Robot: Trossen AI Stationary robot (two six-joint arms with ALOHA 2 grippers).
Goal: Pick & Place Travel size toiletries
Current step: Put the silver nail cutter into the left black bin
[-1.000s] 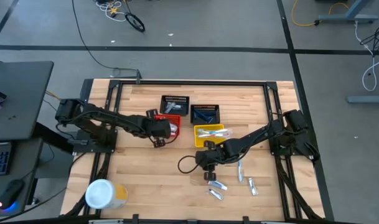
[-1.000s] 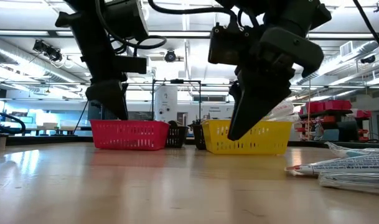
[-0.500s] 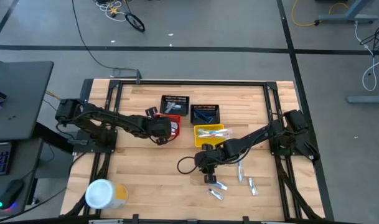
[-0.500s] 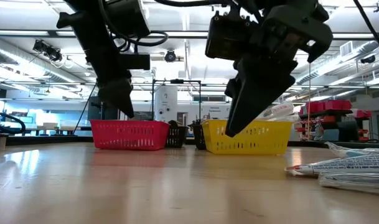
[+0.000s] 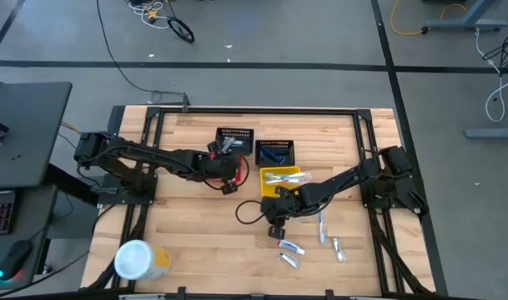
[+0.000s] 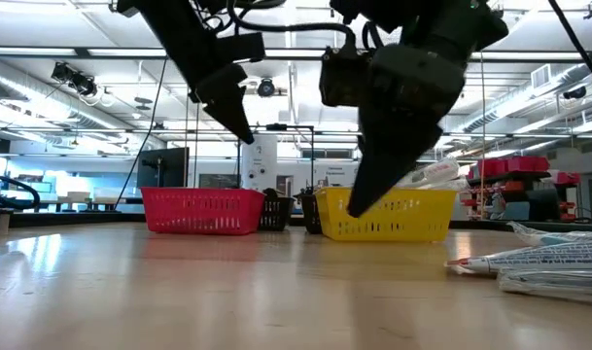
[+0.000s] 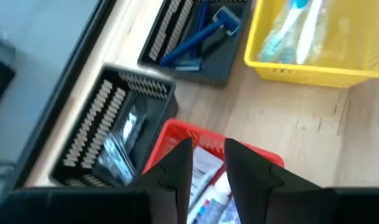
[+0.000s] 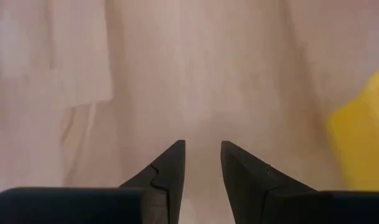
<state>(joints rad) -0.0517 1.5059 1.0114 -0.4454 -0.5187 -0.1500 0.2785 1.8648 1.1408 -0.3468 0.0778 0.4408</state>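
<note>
Since the earlier frame the left gripper (image 5: 229, 169) has risen over the red basket (image 7: 251, 154), and the right gripper (image 5: 274, 223) has stayed beside the yellow basket (image 5: 266, 184). Both are parted and carry nothing. Tubes (image 5: 290, 247) lie on the desk (image 5: 187, 233) near its front edge, toothbrushes (image 7: 298, 22) in the yellow basket, razors (image 7: 198, 40) in a black basket (image 5: 262, 152).

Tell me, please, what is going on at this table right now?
Two robot arms are sorting travel toiletries into small baskets. The left gripper hangs open and empty over the red basket, which already holds tubes. The right gripper, also open and empty, hovers over bare table beside the yellow basket.
</note>
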